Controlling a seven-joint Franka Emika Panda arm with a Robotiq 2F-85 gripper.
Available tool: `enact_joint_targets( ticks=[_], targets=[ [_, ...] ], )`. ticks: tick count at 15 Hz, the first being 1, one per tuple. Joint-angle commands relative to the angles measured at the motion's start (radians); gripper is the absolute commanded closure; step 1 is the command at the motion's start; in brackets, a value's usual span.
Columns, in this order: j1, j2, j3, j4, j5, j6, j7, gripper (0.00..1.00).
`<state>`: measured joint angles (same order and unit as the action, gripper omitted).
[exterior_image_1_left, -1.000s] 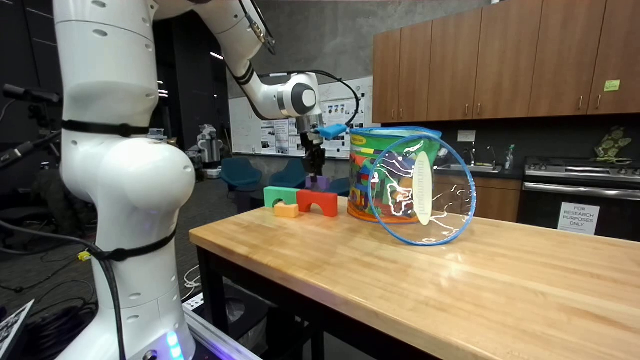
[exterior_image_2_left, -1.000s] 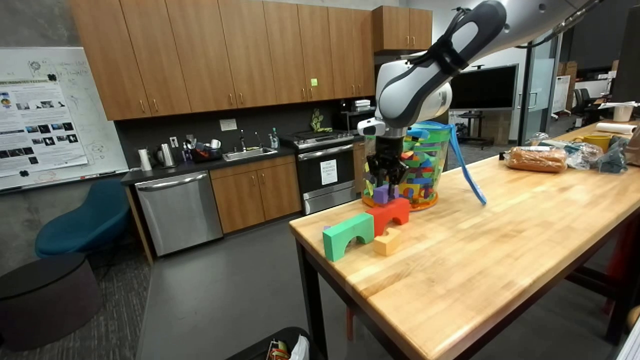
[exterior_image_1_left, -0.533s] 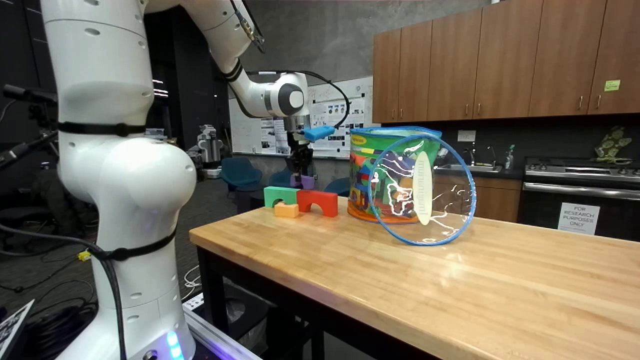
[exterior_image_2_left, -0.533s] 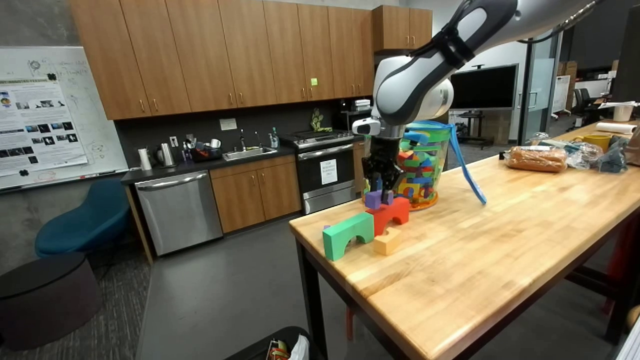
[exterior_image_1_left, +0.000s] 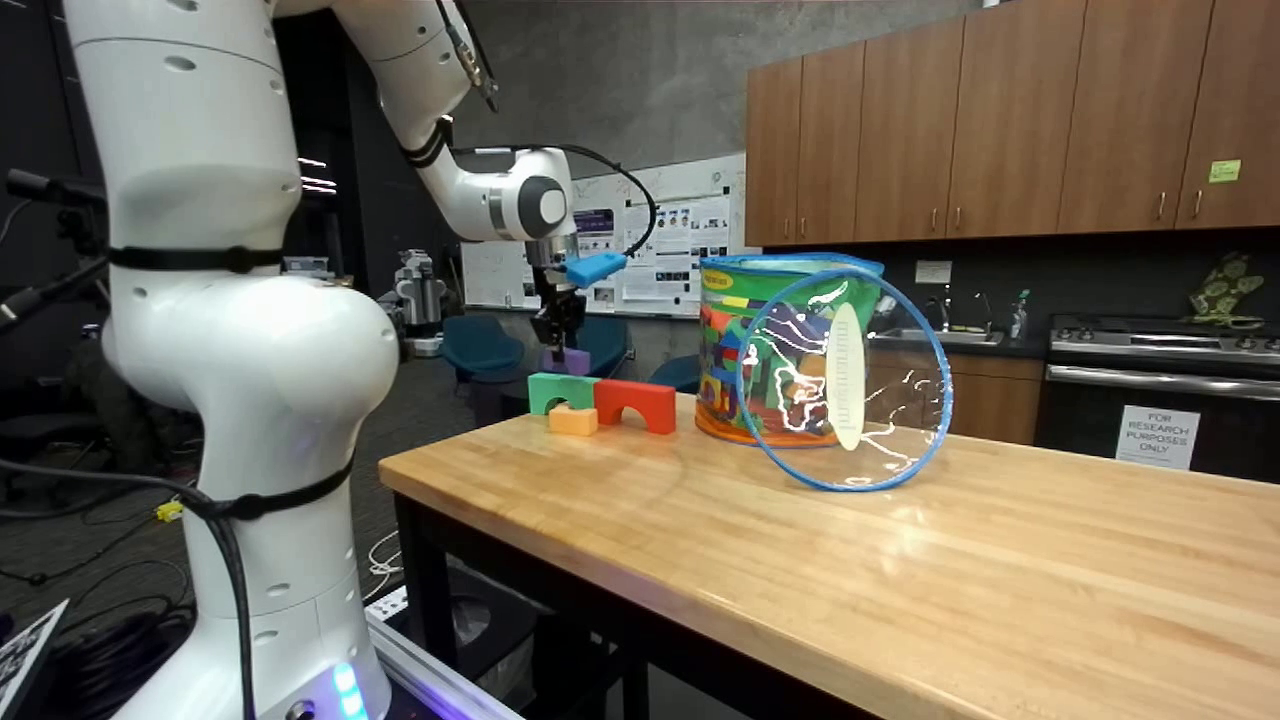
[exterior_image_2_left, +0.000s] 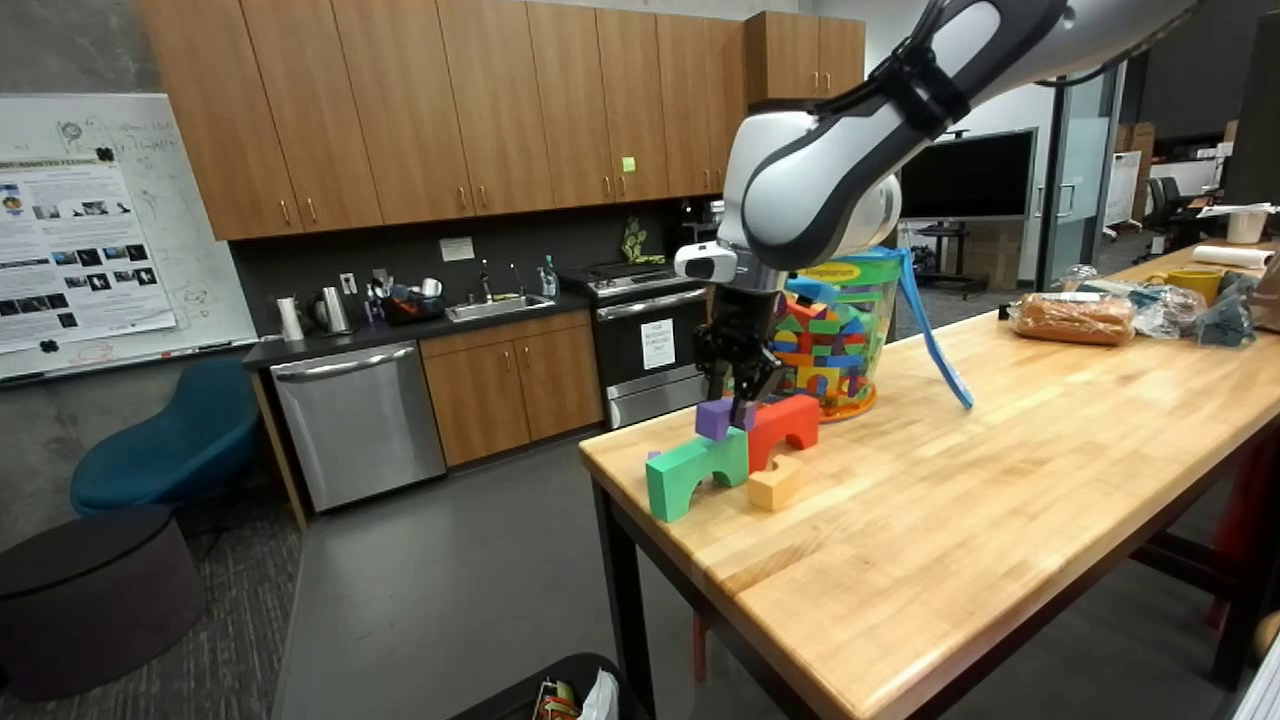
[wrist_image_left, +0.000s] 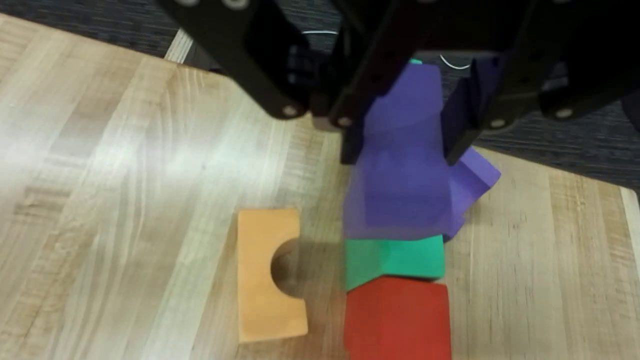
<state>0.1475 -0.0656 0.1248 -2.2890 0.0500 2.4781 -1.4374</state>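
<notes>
We see the gripper (wrist_image_left: 402, 157) clasping a purple block (wrist_image_left: 405, 200) above a green arch (exterior_image_2_left: 690, 467) (a red arch (exterior_image_2_left: 782, 424) beside it) standing on a wooden table (exterior_image_2_left: 950, 490).

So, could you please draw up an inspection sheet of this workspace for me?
Surface: wooden table, glossy in places.
Job's things: purple block directly above the green block; whether they touch, cannot tell. Red block stands end to end with the green one; orange block lies apart beside them. Second purple block partly hidden.
Clutter: tub of blocks, its clear lid leaning out to the table; bread and yellow cup farther along.
Gripper: closed on the purple block.
Cables: black cable loops beside the arm.
Surroundings: cabinets, sink, stove, blue chair.
</notes>
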Motion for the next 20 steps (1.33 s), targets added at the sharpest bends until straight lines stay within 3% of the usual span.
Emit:
enact_joint_targets(
  ticks=[1,12,20],
  targets=[
    [0.029,-0.041,0.024,-0.045,-0.024,0.044,0.041,0.84],
    [0.057,-0.007,0.071,-0.003,-0.235,0.029,0.168,0.84],
    [0.064,0.025,0.09,0.029,-0.309,0.011,0.282,0.84]
  ],
)
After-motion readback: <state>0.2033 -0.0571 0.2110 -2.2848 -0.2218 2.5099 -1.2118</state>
